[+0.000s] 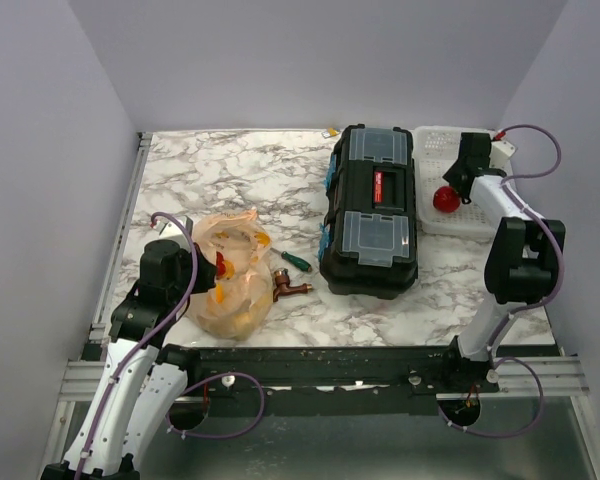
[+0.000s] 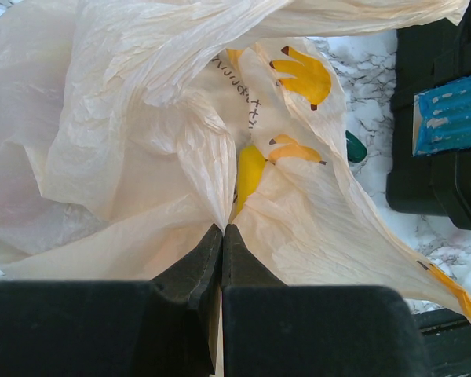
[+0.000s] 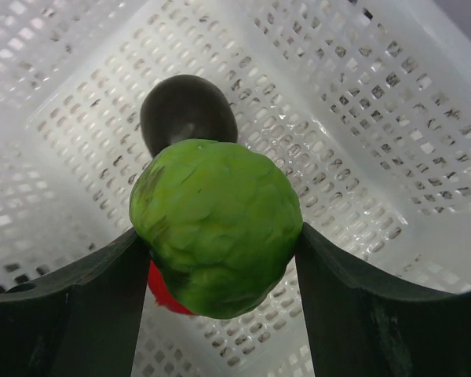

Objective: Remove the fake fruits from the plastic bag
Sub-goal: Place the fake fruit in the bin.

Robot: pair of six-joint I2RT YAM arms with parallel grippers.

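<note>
The plastic bag (image 1: 235, 275) lies crumpled on the left side of the tabletop (image 1: 230, 170), just beside a brown tap (image 1: 288, 288) and a green-handled screwdriver (image 1: 297, 262). The black toolbox (image 1: 370, 210) stands between it and the white basket (image 3: 377, 118) in the far right corner.

My left tool (image 2: 222, 236) has its jaws fully closed on a fold of the bag's film near the mouth. I judge that this grip is there to pin the bag and hold the mouth apart so the other arm can reach in. Through the opening I see a yellow fruit (image 2: 249, 174) deep in the folds. The orange shapes around it look like print on the film.

My right tool (image 3: 220, 239) hangs over the basket, jaws partly spread and pressed on both sides of a green fruit (image 3: 216, 212). A dark fruit (image 3: 187, 110) and a red fruit (image 3: 161, 292) lie in the basket below it, so the basket seems to be the drop-off place. By my reckoning the job is partway done, and the next thing is letting the green one go.
</note>
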